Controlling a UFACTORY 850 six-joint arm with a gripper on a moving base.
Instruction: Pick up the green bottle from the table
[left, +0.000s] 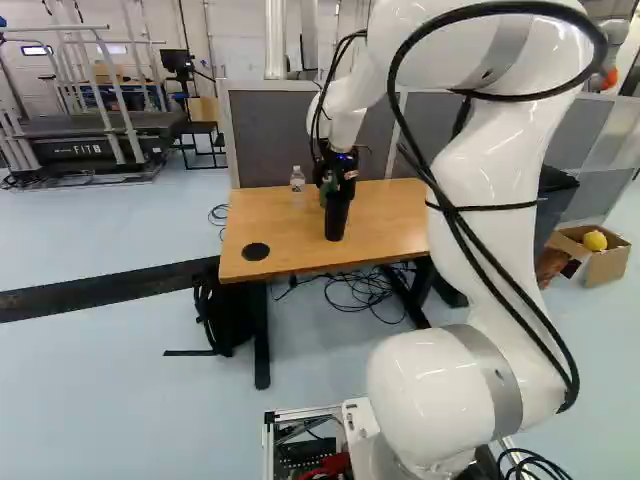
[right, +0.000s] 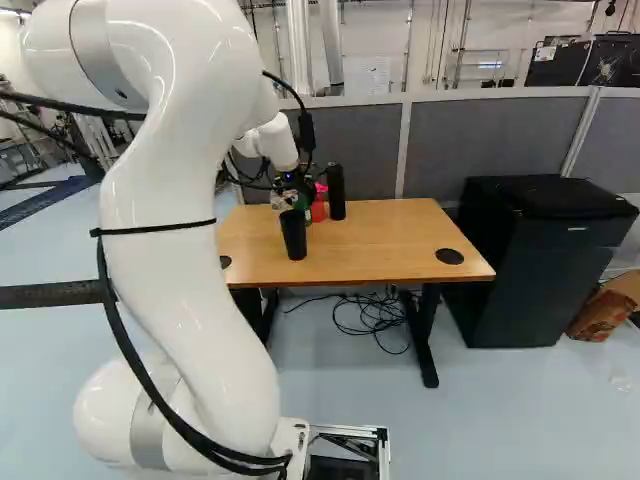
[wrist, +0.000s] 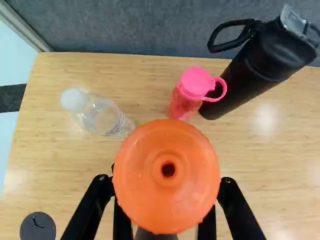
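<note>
The green bottle (left: 324, 190) is seen over the table (right: 380, 240), at the claw (left: 340, 165). In the wrist view its orange cap (wrist: 167, 202), with a dark hole in the middle, is seen from above, straight ahead of the claw and very near it. Whether the claw is closed on the bottle cannot be told, as the contact is hidden beneath the cap. Whether the bottle's base is touched by the tabletop cannot be made out either.

Just toward the arm's side of the green bottle, a black tumbler (right: 293, 235) is stood upright; its inside is not shown. Beyond the cap, a pink bottle (wrist: 183, 105) is placed close beside a tall black flask (wrist: 250, 72) with a carrying loop. To the other side, a clear bottle (wrist: 105, 117) with a white cap is set near the green one. What is held in these cannot be told.

At the right of the left base view, a yellow round thing (left: 594, 241) is held in an open cardboard box (left: 607, 265) on the floor.

The green bottle's body is mostly hidden by the claw and tumbler in the base views, and by its own cap in the wrist view.
</note>
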